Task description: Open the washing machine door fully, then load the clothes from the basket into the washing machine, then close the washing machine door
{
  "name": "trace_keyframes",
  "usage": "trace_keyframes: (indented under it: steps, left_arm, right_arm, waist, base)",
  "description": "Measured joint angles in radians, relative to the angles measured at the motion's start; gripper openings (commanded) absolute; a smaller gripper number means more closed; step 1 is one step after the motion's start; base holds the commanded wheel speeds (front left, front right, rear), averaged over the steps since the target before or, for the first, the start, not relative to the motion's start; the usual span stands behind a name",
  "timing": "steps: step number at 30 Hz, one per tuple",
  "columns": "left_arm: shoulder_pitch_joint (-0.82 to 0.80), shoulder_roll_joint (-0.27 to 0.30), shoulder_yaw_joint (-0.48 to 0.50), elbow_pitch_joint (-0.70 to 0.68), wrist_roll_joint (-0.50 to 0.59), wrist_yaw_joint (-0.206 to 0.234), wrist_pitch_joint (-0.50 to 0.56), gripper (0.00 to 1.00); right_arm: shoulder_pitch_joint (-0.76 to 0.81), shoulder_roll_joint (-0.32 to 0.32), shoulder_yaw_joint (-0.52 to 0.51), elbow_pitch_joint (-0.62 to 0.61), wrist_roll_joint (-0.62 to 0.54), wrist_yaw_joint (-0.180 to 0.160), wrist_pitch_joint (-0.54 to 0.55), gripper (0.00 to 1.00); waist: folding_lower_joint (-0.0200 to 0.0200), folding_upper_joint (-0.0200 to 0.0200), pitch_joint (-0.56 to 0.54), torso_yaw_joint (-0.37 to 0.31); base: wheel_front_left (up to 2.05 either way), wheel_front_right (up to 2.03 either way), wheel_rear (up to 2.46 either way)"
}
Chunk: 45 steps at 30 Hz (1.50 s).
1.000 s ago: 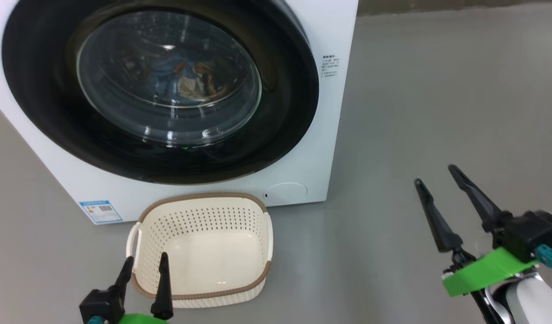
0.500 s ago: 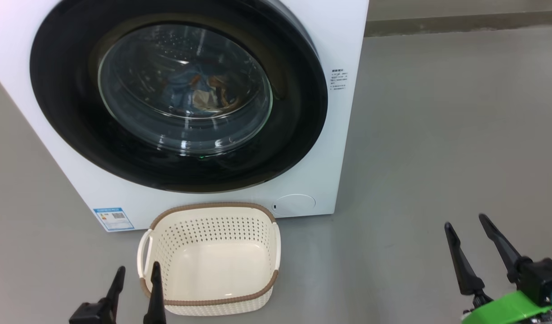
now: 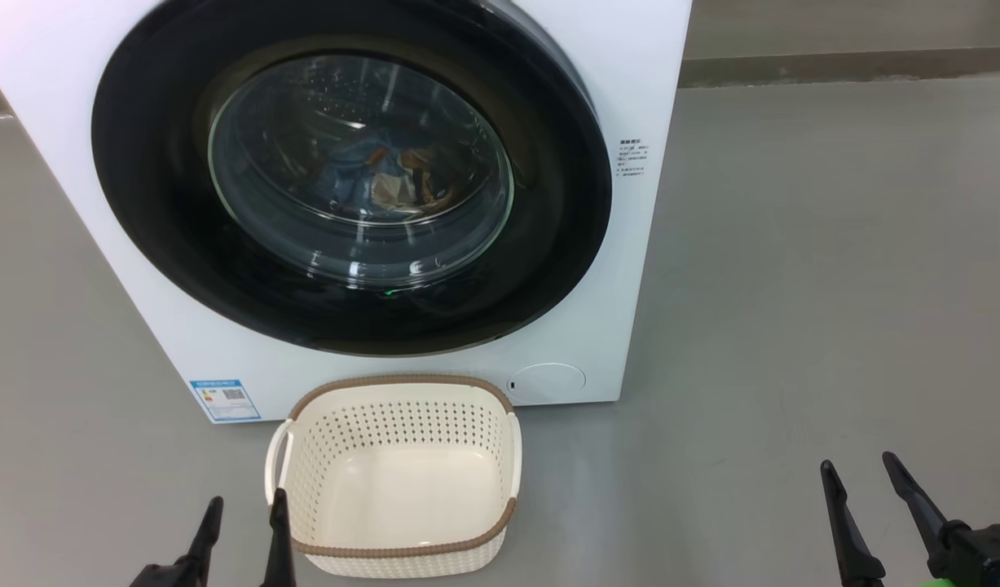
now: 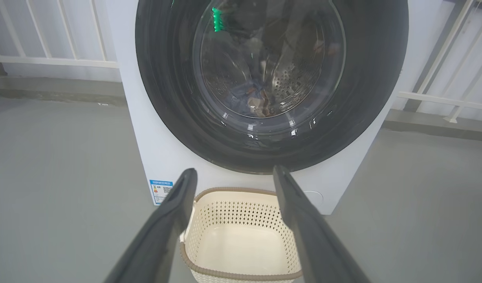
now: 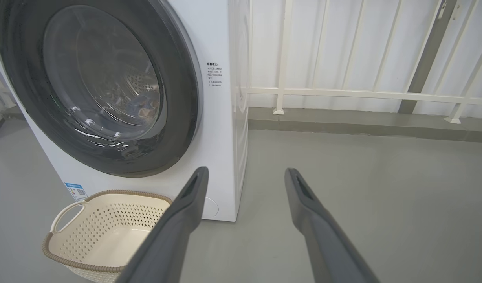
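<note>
The white washing machine [image 3: 654,81] stands with its round black door [image 3: 141,204] shut flat against the front. Behind the glass porthole, blue and orange-brown clothes [image 3: 385,175] lie in the drum, as the left wrist view also shows the clothes [image 4: 256,100]. The cream basket [image 3: 398,481] sits on the floor before the machine with nothing in it. My left gripper [image 3: 243,509] is open at the basket's near left corner. Far off to the right, my right gripper [image 3: 860,471] is open above bare floor. Both hold nothing.
Grey floor [image 3: 834,244] stretches to the right of the machine. A white railing [image 5: 362,94] on a low kerb runs behind the machine. A blue sticker [image 3: 225,399] marks the machine's lower left corner.
Both grippers have sunk toward the bottom edge of the head view, the right one most. The whole picture has shifted right and down, so the camera moved. The door stays shut.
</note>
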Motion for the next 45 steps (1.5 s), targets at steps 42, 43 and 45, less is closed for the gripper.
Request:
trace_keyframes:
  steps: [42,43,45]
  left_arm:
    - [0.028,-0.019,0.023,0.055,-0.029,-0.021,0.020,0.00]
    - [0.028,-0.019,0.024,0.055,-0.037,-0.021,0.024,0.00]
    - [0.028,-0.019,0.025,0.055,-0.062,-0.021,0.028,0.00]
  right_arm:
    - [0.017,0.041,-0.010,0.075,0.043,0.000,0.019,0.00]
    - [0.017,0.041,-0.010,0.075,0.054,0.000,0.022,0.00]
    - [0.017,0.041,-0.010,0.076,0.076,0.000,0.028,0.00]
  waist:
    - [0.0003,-0.0001,0.010,0.009]
    - [0.0004,0.0000,0.010,0.009]
    - [0.0003,0.0000,0.010,0.009]
  base:
    - [0.00,0.00,0.00]
    - [0.00,0.00,0.00]
    - [0.00,0.00,0.00]
